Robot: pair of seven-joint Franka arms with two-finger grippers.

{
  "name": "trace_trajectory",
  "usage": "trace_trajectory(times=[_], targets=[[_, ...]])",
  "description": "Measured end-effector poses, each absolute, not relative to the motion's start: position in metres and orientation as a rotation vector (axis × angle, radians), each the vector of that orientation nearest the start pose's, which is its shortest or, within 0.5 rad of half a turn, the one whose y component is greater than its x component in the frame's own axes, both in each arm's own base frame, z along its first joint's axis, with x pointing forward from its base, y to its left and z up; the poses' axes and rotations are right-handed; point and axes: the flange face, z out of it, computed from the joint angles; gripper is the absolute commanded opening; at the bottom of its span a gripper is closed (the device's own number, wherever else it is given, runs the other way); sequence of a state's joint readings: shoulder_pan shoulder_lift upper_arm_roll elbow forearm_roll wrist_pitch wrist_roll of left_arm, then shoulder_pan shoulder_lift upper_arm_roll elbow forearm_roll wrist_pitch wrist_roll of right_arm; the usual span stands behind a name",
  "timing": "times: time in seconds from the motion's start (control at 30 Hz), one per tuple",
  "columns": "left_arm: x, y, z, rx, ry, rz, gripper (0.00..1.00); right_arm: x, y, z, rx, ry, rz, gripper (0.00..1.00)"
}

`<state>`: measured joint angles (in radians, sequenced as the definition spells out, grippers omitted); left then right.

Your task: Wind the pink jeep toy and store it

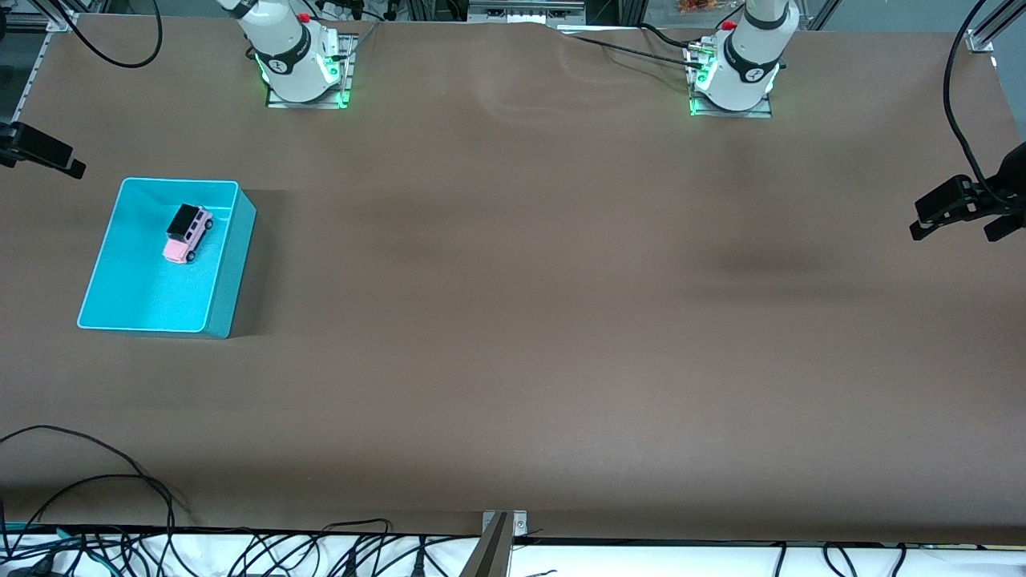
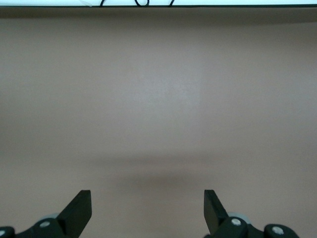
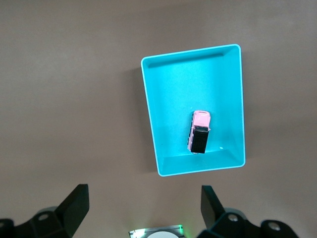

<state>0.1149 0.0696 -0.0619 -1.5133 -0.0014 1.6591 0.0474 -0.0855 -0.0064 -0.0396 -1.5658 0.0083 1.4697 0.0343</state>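
The pink jeep toy (image 1: 188, 232) (image 3: 199, 131), light pink with a black roof and rear, lies inside the turquoise bin (image 1: 228, 264) (image 3: 151, 109) at the right arm's end of the table. My right gripper (image 3: 144, 201) hangs high over the bin, open and empty. High over bare brown tabletop, my left gripper (image 2: 147, 206) is open too, with nothing between its fingers. Both hands show in the front view, as do the two arm bases.
The right arm's base (image 1: 298, 60) and the left arm's base (image 1: 741, 68) stand along the table edge farthest from the front camera. Black grippers (image 1: 966, 204) (image 1: 40, 151) jut in at both table ends. Cables (image 1: 120, 513) trail along the near edge.
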Motion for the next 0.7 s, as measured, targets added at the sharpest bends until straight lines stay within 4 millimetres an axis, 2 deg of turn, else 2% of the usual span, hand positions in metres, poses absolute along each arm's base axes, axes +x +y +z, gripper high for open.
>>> trace_trajectory(times=[0.17,0.7], targets=[[0.5842,0.0321,0.6204,-3.141,-0.009,-0.120,1.00,0.5387,-0.0568,0.6218,-3.119,0.221,0.140,1.00],[0.5842,0.0320,0.6204,-3.141,-0.009,-0.120,1.00,0.5415,-0.0619,0.6155,-3.117,0.228,0.158,1.00]])
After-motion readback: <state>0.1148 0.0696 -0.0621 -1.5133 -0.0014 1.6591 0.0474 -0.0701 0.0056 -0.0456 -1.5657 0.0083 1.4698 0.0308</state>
